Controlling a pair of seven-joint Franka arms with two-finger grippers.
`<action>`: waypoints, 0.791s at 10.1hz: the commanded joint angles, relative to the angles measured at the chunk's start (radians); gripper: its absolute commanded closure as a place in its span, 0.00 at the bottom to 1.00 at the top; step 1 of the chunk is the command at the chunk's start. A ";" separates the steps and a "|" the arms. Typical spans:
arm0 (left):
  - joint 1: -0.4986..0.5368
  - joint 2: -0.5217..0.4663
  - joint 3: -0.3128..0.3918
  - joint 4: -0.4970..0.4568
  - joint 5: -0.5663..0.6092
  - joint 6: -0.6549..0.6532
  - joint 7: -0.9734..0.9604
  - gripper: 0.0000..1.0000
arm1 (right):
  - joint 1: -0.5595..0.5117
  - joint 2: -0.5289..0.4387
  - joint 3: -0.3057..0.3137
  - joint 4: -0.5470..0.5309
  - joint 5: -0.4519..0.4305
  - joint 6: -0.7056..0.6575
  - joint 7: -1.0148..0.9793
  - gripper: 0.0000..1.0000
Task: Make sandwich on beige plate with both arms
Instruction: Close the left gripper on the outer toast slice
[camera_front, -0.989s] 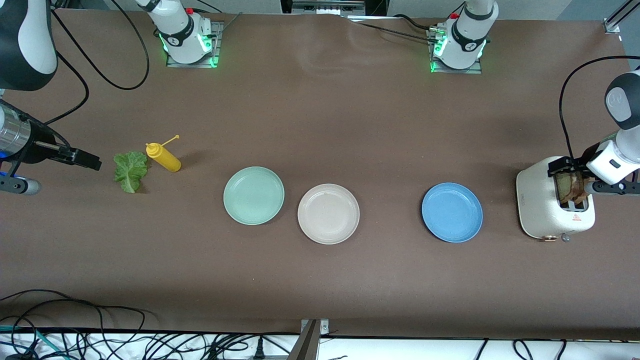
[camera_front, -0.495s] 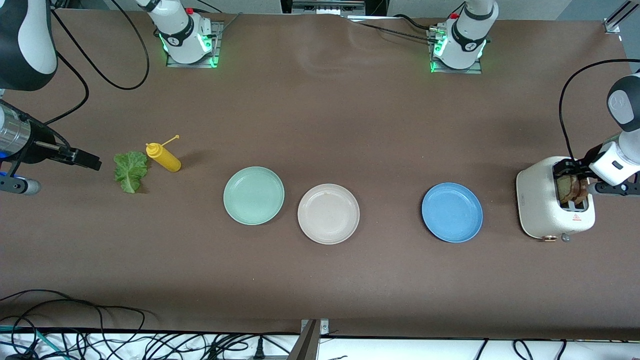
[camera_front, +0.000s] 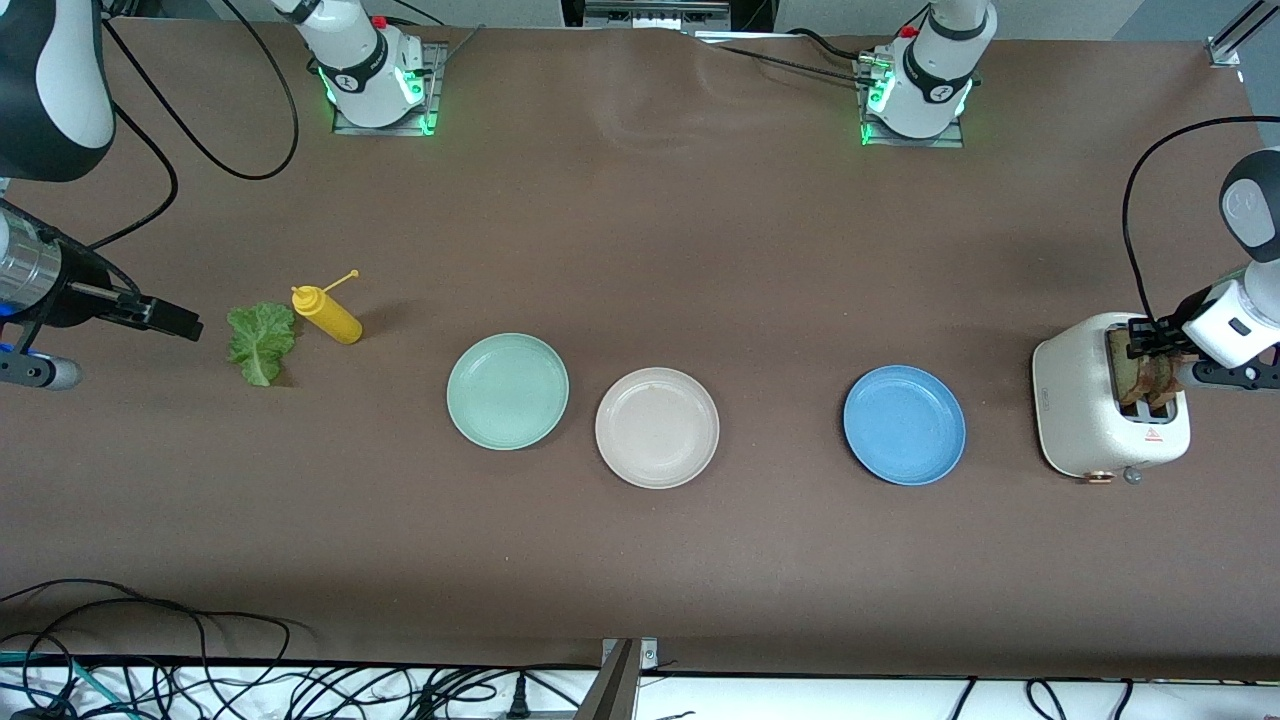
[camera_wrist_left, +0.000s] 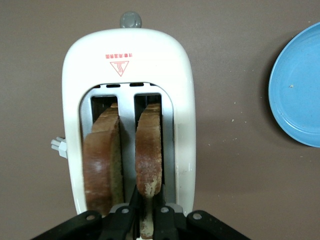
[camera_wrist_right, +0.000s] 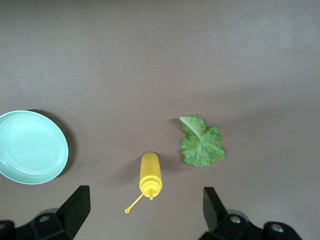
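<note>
Right gripper (camera_front: 165, 318) waits spread wide at the right arm's end of the bench, near the lettuce leaf (camera_front: 260, 342). The beige plate (camera_front: 657, 427) is mid-bench, bare. Left gripper (camera_wrist_left: 143, 216) is pinched on 1 toast slice (camera_wrist_left: 149, 155) in the toaster (camera_front: 1085, 405); every placement remains.

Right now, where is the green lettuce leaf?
The lettuce leaf lies on the brown table toward the right arm's end, right beside the yellow squeeze bottle and well away from the mint green plate.
</note>
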 joint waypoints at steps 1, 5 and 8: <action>0.003 -0.019 0.000 0.017 0.022 -0.016 0.017 1.00 | -0.005 -0.024 0.002 -0.026 -0.001 0.006 -0.003 0.00; -0.016 -0.148 -0.003 0.076 0.022 -0.169 0.017 1.00 | -0.005 -0.025 0.002 -0.026 -0.001 0.008 -0.003 0.00; -0.043 -0.284 -0.006 0.109 0.024 -0.304 0.015 1.00 | -0.005 -0.025 0.002 -0.026 -0.001 0.006 -0.003 0.00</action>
